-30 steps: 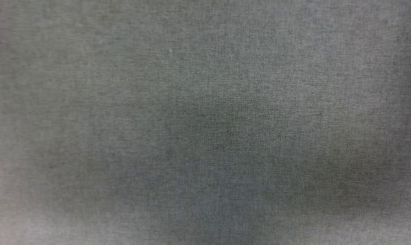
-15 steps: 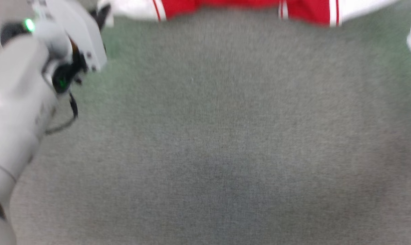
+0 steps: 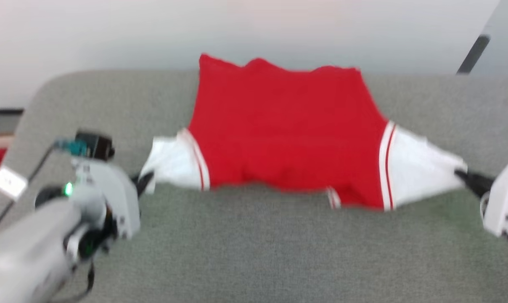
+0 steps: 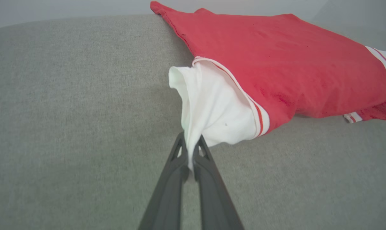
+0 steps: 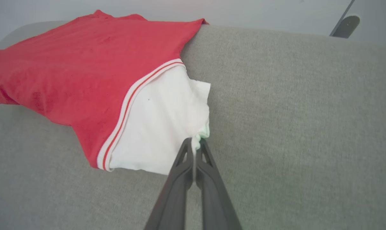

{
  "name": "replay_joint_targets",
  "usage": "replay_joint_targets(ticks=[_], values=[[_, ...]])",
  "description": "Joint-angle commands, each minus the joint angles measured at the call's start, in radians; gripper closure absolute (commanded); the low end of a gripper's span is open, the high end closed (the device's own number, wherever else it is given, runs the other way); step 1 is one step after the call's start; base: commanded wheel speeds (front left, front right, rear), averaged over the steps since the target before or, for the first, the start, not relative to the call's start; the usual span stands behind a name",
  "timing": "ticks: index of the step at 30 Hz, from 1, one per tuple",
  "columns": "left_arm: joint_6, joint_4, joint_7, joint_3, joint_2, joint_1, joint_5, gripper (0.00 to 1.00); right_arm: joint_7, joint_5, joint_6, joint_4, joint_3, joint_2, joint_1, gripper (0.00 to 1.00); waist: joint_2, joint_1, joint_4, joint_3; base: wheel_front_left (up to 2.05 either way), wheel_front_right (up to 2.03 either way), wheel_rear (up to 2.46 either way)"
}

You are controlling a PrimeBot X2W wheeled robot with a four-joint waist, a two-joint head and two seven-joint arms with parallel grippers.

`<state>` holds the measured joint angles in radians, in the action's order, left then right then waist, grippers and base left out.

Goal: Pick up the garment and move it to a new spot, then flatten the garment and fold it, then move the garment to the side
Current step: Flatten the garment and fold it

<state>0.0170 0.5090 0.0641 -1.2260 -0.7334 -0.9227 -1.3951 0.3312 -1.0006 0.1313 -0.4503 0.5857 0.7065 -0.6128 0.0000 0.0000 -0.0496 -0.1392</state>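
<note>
Left claw [image 4: 189, 153] is clenched on a thin edge of one white sleeve [image 4: 212, 111]; so slight a pinch could be lost if the pull is uneven. The garment [image 3: 287, 130] is laid on the grey surface [image 3: 254, 252], stretched between both claws, hem at the far edge. Right claw [image 5: 195, 153] is clenched on the other sleeve [image 5: 161, 127]; over-tension could bunch the body.

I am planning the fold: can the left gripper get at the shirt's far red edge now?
Probably not yet: the left gripper is shut on the white sleeve of the shirt. Nothing else blocks the way across the grey surface.
</note>
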Motion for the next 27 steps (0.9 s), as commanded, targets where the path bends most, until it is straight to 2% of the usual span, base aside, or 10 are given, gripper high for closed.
replay_joint_targets(ticks=[1,8,12,18,24,25,26,27], values=[[0.058,-0.099,-0.007,-0.007,-0.067,0.080,-0.018,1.00,0.027,-0.037,-0.001,0.052,0.011,0.029,0.078,1.00,0.0000,0.0000,0.009,0.137,0.00,0.00,0.00],[0.278,-0.490,-0.058,-0.014,-0.270,0.312,-0.097,1.00,0.078,-0.136,-0.001,0.197,-0.012,0.127,0.308,1.00,0.0000,0.0000,0.017,0.159,0.00,0.00,0.00],[0.368,-0.631,-0.109,-0.016,-0.324,0.404,-0.137,1.00,0.079,-0.154,-0.001,0.232,-0.037,0.155,0.419,1.00,0.0000,0.0000,0.014,0.159,0.00,0.00,0.00],[0.414,-0.702,-0.161,-0.020,-0.332,0.475,-0.152,1.00,0.081,-0.160,-0.001,0.262,-0.079,0.148,0.523,1.00,0.0000,0.0000,0.009,0.151,0.00,0.00,0.00],[0.421,-0.674,-0.202,-0.019,-0.304,0.502,-0.149,1.00,0.099,-0.110,-0.001,0.283,-0.116,0.112,0.562,1.00,0.0000,0.0000,0.010,0.137,0.00,0.00,0.00],[0.420,-0.668,-0.206,-0.018,-0.299,0.501,-0.147,1.00,0.104,-0.096,-0.001,0.289,-0.124,0.107,0.564,0.86,0.0000,0.0000,0.010,0.133,0.00,0.00,0.00],[0.419,-0.663,-0.210,-0.015,-0.294,0.499,-0.145,1.00,0.105,-0.078,-0.001,0.292,-0.133,0.102,0.562,0.22,0.0000,0.0000,0.010,0.127,0.00,0.00,0.00],[0.415,-0.660,-0.218,-0.011,-0.288,0.495,-0.143,1.00,0.110,-0.062,-0.001,0.300,-0.140,0.096,0.560,0.00,0.0000,0.0000,0.010,0.122,0.00,0.00,0.00]])
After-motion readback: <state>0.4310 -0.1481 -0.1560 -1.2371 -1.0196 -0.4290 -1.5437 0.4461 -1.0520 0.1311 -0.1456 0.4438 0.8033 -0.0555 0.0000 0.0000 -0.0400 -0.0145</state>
